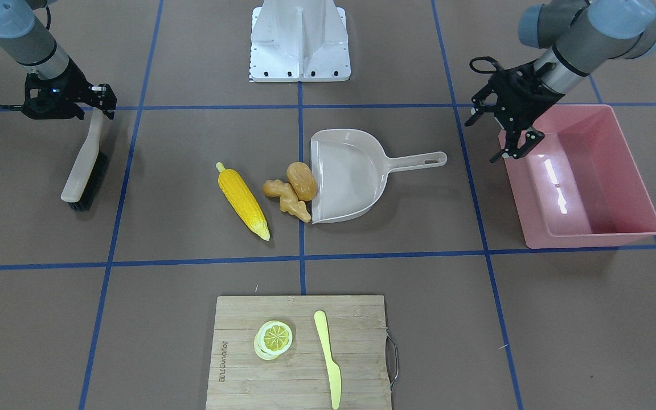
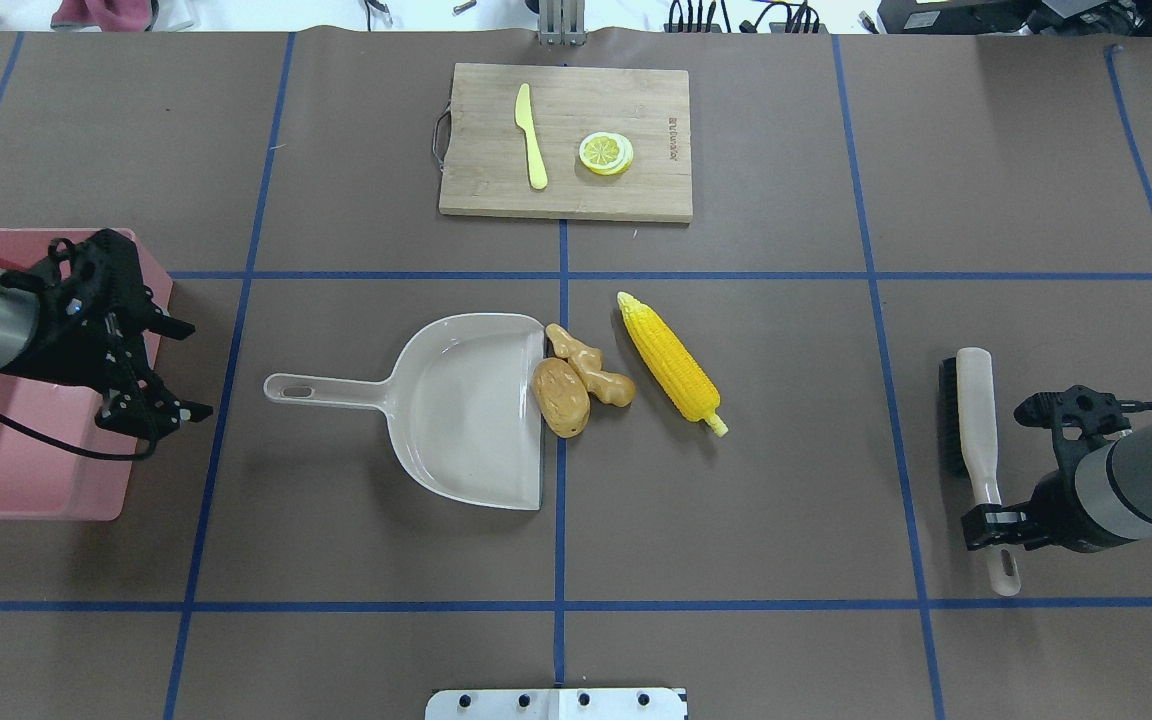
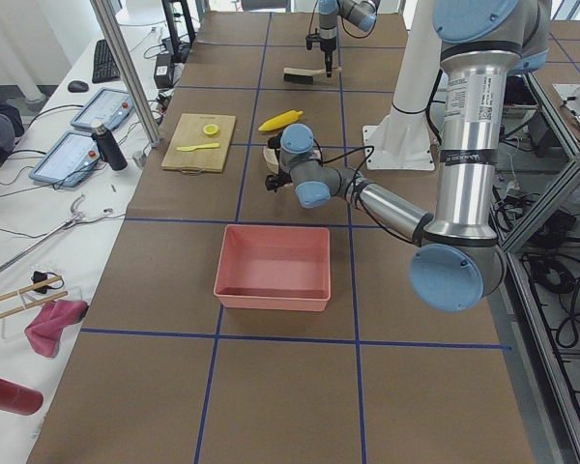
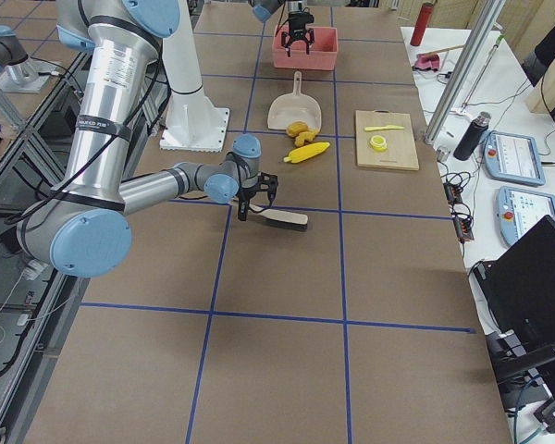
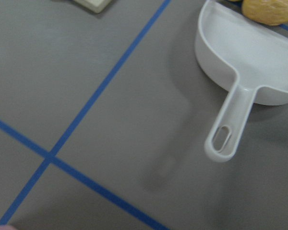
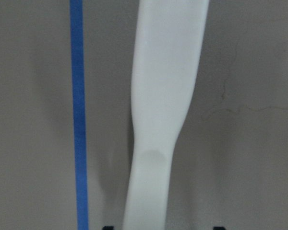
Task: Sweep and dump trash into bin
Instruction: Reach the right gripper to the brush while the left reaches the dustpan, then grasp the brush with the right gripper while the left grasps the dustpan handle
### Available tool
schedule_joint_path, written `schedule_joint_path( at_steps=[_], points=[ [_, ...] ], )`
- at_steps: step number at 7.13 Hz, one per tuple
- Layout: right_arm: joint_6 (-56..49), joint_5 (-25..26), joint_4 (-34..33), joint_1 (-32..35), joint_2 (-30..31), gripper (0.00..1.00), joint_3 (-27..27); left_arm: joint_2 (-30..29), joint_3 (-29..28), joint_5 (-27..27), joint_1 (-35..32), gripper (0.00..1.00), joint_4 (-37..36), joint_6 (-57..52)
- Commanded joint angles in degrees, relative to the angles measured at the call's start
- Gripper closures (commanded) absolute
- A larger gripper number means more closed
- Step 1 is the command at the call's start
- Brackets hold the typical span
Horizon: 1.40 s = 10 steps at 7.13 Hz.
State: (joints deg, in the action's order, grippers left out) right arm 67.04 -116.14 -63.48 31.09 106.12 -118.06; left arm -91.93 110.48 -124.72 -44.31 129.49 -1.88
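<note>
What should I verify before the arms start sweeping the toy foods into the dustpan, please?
1. Dustpan mouth faces the trash: ok. The potato and ginger root sit at its lip.
2. Corn cob in the sweep path: ok. It lies between the brush and the dustpan.
3. Right gripper gripping the brush handle: not yet. The handle runs between its fingers, but they are still closing.
4. Left gripper ready for the dustpan handle: ok. It is open and apart from the handle, which is uncovered.
5. Bin ready to receive: ok. Nothing is seen inside.
</note>
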Motion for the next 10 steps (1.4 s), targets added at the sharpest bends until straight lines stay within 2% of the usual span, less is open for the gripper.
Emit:
schedule_joint_path(
  at_steps=[1,2,5,6,8,9,10],
  points=[
    [0.37,-0.23,0.55,-0.06,-0.39,0.84,0.11,-3.32,-3.32,0.61,7.27,0.01,-1.33,-4.01],
    [0.37,-0.23,0.55,0.02,-0.39,1.0,-0.15,-4.65,-3.34,0.18,7.4,0.01,-1.26,-4.01],
    [-0.68,-0.67,-1.46,1.86,-0.04,1.0,-3.65,-4.84,-2.91,0.09,5.04,0.01,-1.08,-4.01],
    [-2.51,-0.67,-5.3,2.74,0.05,1.0,-6.01,-4.93,-2.9,0.52,4.94,0.01,-1.08,-4.01],
    [-22.38,0.2,-16.63,8.09,-1.86,1.0,-9.71,-5.63,-3.61,0.62,4.41,0.01,-1.43,-4.01],
    [-29.44,2.65,-21.73,8.72,-4.49,1.0,-9.73,-6.07,-4.39,0.79,4.24,0.01,-1.61,-4.01],
    [-32.38,6.93,-33.26,7.16,-12.43,1.0,-9.82,-7.2,-5.44,0.79,4.06,0.01,-1.35,-3.92]
  ],
)
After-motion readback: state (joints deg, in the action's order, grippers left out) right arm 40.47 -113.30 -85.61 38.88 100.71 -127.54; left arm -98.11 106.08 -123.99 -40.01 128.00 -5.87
